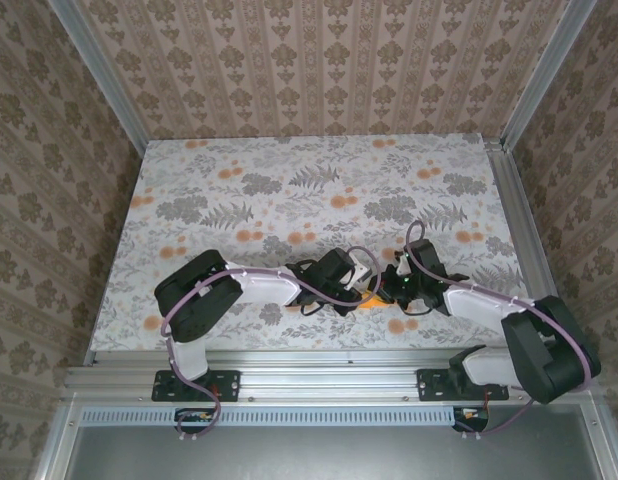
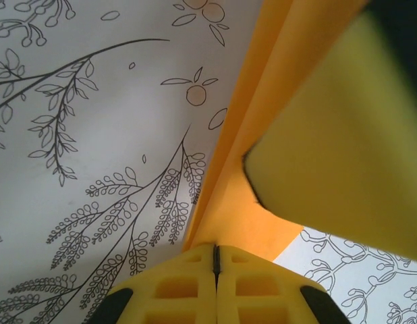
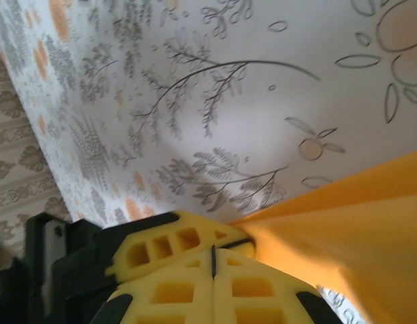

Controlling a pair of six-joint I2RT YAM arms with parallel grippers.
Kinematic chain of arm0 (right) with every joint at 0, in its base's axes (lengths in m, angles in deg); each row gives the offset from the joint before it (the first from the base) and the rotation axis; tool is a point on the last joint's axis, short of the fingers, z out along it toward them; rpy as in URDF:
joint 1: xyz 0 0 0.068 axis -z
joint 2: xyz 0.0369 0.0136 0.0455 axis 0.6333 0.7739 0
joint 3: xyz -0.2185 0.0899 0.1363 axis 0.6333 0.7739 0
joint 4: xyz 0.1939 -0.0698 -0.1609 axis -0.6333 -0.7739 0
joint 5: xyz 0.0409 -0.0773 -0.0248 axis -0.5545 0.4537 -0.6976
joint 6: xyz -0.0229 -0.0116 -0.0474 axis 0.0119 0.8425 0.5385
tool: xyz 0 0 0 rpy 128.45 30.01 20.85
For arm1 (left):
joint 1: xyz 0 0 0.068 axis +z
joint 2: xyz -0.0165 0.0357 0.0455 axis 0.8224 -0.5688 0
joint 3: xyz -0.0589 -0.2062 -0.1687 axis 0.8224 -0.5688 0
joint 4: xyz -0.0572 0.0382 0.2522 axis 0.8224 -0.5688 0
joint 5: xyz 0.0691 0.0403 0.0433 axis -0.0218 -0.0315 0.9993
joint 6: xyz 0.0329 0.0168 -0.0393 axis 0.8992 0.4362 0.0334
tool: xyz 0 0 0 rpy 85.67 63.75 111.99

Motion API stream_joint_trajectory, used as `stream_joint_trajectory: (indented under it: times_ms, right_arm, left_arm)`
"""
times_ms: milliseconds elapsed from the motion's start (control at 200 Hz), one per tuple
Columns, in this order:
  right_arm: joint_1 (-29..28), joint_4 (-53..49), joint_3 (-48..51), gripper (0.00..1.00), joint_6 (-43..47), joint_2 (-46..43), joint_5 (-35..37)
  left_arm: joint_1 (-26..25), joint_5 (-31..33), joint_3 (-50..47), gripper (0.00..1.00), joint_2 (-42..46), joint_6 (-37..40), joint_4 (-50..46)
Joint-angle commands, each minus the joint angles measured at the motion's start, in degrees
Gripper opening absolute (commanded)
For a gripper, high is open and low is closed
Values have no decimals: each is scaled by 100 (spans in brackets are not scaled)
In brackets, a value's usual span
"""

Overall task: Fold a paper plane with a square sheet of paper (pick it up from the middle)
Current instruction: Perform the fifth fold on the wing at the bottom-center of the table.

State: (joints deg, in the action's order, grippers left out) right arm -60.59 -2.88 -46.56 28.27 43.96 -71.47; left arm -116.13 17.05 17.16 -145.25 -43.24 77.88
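A counter (image 1: pixel 289 180) printed with grey foliage and small orange flowers is enclosed on three sides by walls (image 1: pixel 319 60) papered in a brown damask pattern. An aluminium rail (image 1: pixel 319 378) is set along its near edge. Seen from above, the middle of the counter's near part is crowded by the two arms, whose wrists meet there. Most of the orange sheet of paper (image 1: pixel 372 298) is covered by them, and a small bright patch is seen between the wrists. A purple cable (image 1: pixel 229 272) is run along the left arm.

In the left wrist view the left end effector (image 2: pixel 216 251) is seen with its fingers pressed together. The sheet reaches their tips, but whether it is pinched between them cannot be told. Its right part is blocked by a yellow finger (image 2: pixel 343 135) of the other arm.

In the right wrist view the right end effector (image 3: pixel 213 253) is likewise pressed together, and the sheet meets it from the right. Whether it is gripped cannot be told.

The sheet is plain, unmarked and bright. It is doubled into layers with long straight folds and narrows towards the fingertips.
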Motion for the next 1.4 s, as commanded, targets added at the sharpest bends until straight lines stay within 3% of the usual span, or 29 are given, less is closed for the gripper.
stream_joint_trajectory:
  times_ms: [0, 320, 620, 1395]
  right_arm:
    - [-49, 339, 65, 5, -102, 321, 302]
    - [-50, -372, 5, 4, 451, 896, 822]
    - [-41, -1080, 9, 3, 982, 871, 1350]
    - [-15, -1044, 70, 1, 1252, 1109, 1403]
  left_arm:
    - [-39, 305, -306, 6, -234, 139, -604]
    - [-43, 330, -403, 6, -75, 174, -639]
    - [-55, 408, -477, 7, 294, 203, -905]
    - [-47, 502, -959, 6, 759, 178, -1393]
